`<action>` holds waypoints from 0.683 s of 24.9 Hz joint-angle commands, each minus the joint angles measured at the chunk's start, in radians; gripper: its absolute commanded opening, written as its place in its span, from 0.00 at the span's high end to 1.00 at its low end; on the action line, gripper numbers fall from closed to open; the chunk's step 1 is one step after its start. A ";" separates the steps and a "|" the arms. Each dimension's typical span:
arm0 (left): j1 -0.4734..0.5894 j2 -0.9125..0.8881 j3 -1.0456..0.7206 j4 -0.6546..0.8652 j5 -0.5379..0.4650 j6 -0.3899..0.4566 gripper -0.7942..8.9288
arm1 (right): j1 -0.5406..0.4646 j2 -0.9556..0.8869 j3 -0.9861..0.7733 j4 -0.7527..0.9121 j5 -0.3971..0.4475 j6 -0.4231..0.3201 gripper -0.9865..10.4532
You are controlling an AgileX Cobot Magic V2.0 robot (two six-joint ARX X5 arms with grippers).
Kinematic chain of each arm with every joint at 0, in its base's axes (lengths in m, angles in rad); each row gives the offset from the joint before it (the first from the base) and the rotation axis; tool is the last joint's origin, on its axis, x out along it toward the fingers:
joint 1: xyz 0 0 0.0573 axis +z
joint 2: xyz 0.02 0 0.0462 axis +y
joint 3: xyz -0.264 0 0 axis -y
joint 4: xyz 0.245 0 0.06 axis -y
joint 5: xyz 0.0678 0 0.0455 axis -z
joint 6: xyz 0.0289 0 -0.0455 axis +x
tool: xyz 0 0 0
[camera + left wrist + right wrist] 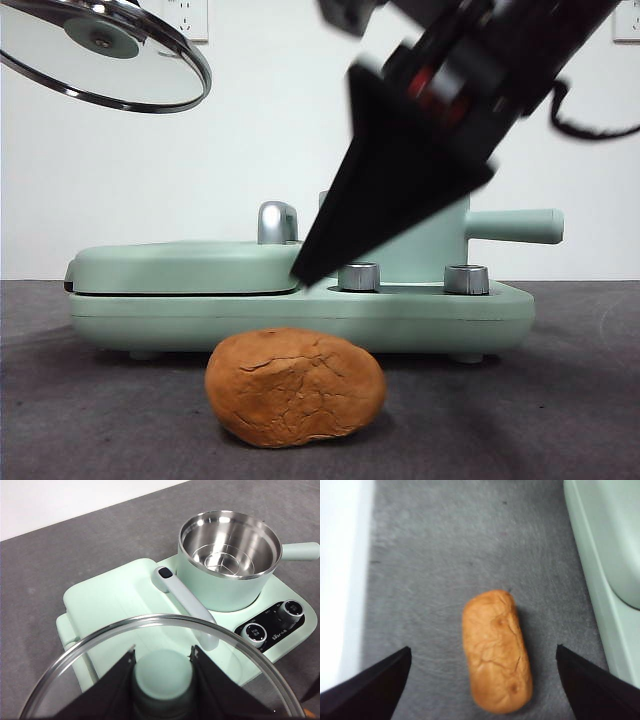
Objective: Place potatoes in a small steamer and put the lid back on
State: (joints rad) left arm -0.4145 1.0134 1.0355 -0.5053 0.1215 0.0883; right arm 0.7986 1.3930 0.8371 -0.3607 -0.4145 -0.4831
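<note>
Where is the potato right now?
The potato lies on the grey table in front of the green cooker, under the right tool's open jaws.

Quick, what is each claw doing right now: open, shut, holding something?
Left gripper: shut on the lid by its knob, held up in the air.
Right gripper: open, holding nothing, above the potato.

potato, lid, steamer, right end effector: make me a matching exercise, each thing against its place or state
Things:
1. potato
2. lid
3. small steamer
4. right end effector

States:
A. uncovered, steel bowl showing
B. lying on the grey table in front of the appliance
C. open, above the potato
D. held in the air by its knob

Pairs: 1-B, 2-D, 3-A, 4-C
</note>
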 commanded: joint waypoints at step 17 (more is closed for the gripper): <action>-0.004 -0.002 0.013 0.026 -0.002 -0.012 0.91 | 0.026 0.202 0.015 0.078 0.031 0.011 0.73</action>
State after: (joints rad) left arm -0.4145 1.0134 1.0355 -0.5053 0.1211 0.0849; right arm 0.8127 1.5799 0.8371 -0.2867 -0.3855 -0.4812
